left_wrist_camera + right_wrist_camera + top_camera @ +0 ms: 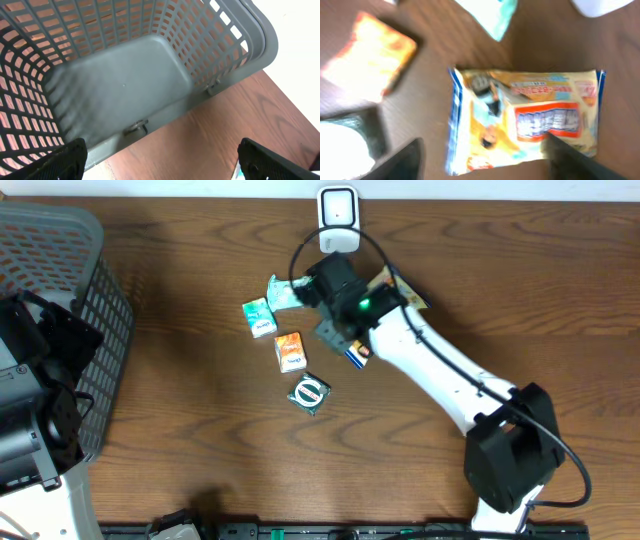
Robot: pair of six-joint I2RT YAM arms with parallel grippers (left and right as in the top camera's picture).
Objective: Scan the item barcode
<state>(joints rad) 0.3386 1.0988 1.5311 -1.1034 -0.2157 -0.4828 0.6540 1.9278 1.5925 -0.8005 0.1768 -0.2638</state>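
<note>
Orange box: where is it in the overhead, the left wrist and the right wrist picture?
Overhead: the orange box lies left of centre, just above the dark packet with a white ring.
Left wrist: not in it; the grey basket fills most of the view.
Right wrist: upper left, blurred.
Shared landmark: the dark packet, at the right wrist view's lower left edge.

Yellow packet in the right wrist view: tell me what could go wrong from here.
1. The yellow packet lies flat under the open right fingers, and no barcode shows on its blurred upper face. It may need turning before the scanner can read it.
2. The orange packet lies close by, so a wide closing grasp could nudge or catch it.
</note>
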